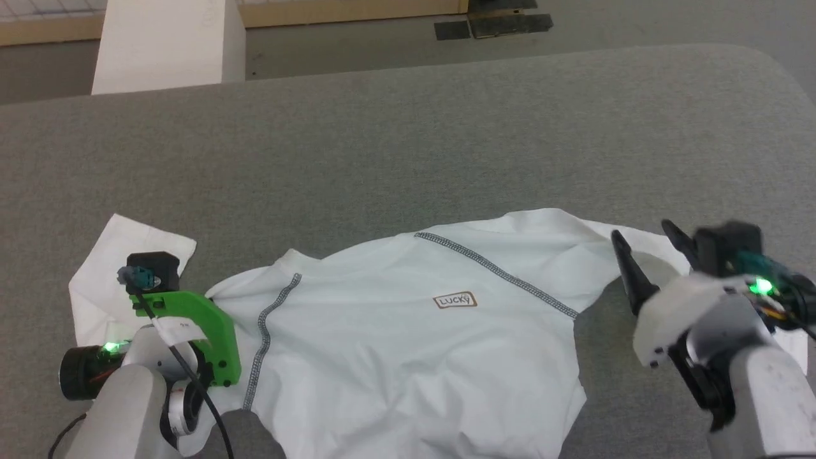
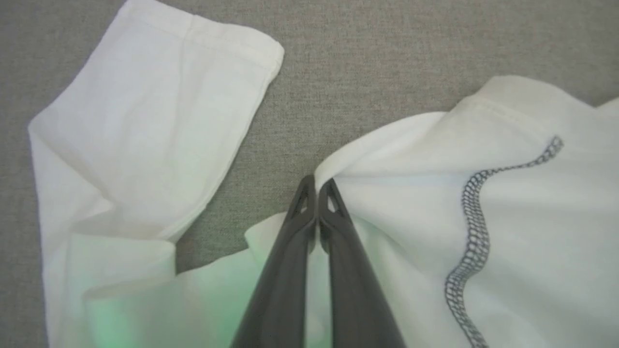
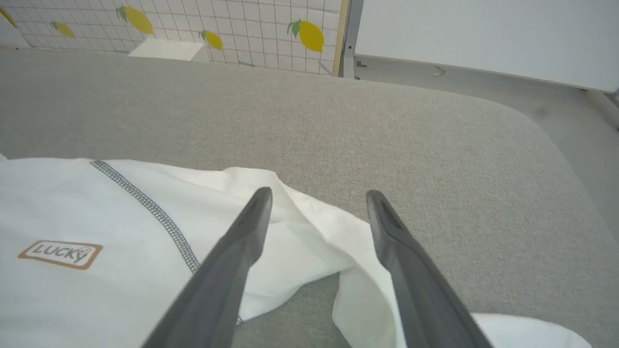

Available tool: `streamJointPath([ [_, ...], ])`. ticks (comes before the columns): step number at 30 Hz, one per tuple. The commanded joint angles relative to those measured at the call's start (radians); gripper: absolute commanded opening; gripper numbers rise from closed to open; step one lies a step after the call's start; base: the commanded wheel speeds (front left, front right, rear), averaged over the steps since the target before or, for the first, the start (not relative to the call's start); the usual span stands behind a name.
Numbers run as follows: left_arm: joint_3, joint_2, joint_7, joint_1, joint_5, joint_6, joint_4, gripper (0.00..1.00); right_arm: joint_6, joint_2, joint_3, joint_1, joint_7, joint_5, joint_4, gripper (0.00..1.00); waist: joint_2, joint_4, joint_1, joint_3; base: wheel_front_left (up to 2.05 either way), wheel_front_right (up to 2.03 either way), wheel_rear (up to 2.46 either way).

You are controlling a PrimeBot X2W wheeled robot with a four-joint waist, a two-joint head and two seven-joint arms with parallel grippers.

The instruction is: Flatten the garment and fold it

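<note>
Pinching left gripper (image 2: 317,186): fingers pressed together on a folded edge of the garment (image 1: 408,344), where the left sleeve (image 2: 145,121) meets the body.
Right gripper (image 3: 319,193): fingers spread, empty, poised over the rumpled right sleeve (image 3: 358,251), which lies straight ahead of them.
Garment: near edge of the grey table (image 1: 446,140), long axis left to right, chest logo (image 1: 454,301) up, wrinkled, left sleeve doubled back.
Likely next: right arm, the nearer, takes its sleeve.
Far left: white box (image 1: 166,44).
</note>
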Motion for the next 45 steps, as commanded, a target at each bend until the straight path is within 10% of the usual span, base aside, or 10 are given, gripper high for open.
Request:
streamJointPath([
  [1, -0.003, -0.004, -0.005, -0.002, -0.006, 0.000, -0.005, 0.00, -0.002, -0.019, 0.026, -0.051, 0.020, -0.009, 0.037, 1.00, 0.0000, 0.021, 0.0000, 0.020, 0.00, 0.00, 0.00],
  [19, -0.075, -0.047, 0.001, -0.107, -0.008, -0.042, -0.003, 0.00, -0.002, -0.229, 0.494, -0.512, 0.389, 0.189, 0.531, 1.00, 0.0000, 0.134, 0.0000, 0.128, 0.00, 0.00, 0.00],
  [23, -0.081, -0.048, 0.002, -0.111, -0.017, -0.051, 0.005, 0.00, -0.002, -0.264, 0.576, -0.544, 0.522, 0.274, 0.556, 0.00, 0.0000, 0.139, 0.0000, 0.128, 0.00, 0.00, 0.00],
  [34, -0.021, 0.004, -0.135, -0.317, -0.068, -0.177, -0.041, 0.00, -0.002, -0.402, 0.540, -0.727, 0.379, 0.299, 0.457, 0.00, 0.0000, 0.086, 0.0000, 0.123, 0.00, 0.00, 0.00],
  [45, 0.033, 0.034, -0.222, -0.744, 0.006, -0.143, -0.007, 0.00, -0.002, -0.440, 0.402, -1.043, 0.243, 0.164, 0.418, 0.00, 0.0000, 0.022, 0.0000, 0.236, 0.00, 0.00, 0.00],
])
